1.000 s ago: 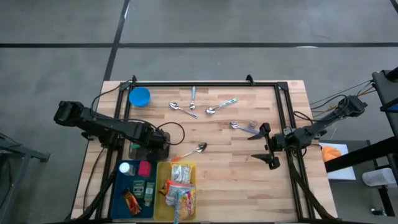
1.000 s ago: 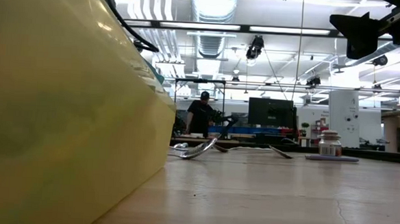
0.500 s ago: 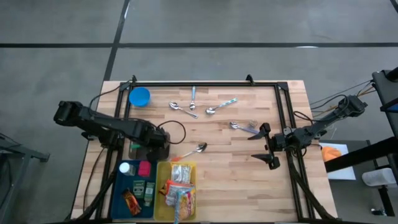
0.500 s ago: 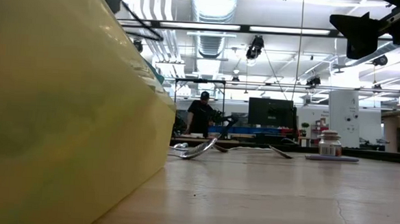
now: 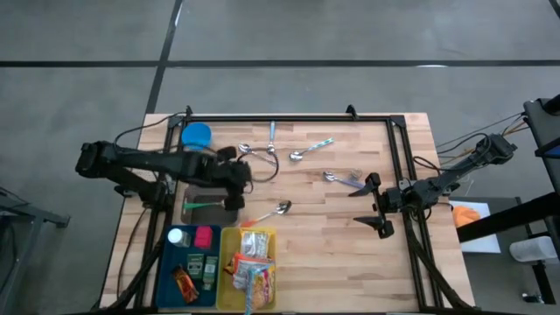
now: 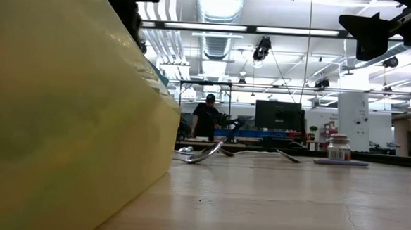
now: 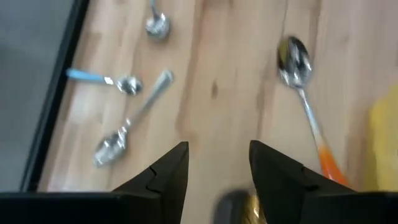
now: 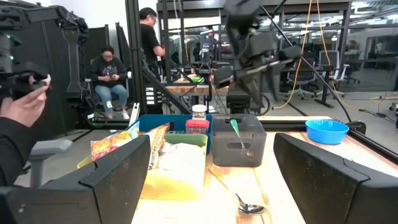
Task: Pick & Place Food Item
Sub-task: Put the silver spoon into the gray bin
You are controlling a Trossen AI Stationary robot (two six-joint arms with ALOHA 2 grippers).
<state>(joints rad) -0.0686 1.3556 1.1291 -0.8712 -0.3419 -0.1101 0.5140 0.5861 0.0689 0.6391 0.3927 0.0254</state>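
Observation:
My left gripper hangs above the table's left half, beside a grey bin, slanting down toward the right edge. In the left wrist view the grey bin's corner and the head of the utensil in it show beyond its fingers. Food packets lie in a yellow tray, and more food items in a blue tray, both at the near edge. My right gripper waits open at the table's right, in the air. My left gripper has nothing between its two fingers. The fingers slant down toward the table's right. They are clear of the table and touch nothing.
Several spoons lie on the wood, one with an orange handle just right of the left gripper and others toward the far edge. A blue bowl stands far left. A green-handled utensil lies in the grey bin. People are beyond the table.
My left gripper has risen from over the grey bin and gone toward the far edge and a little right, rolling as it went. The bin and its green-handled utensil now show uncovered.

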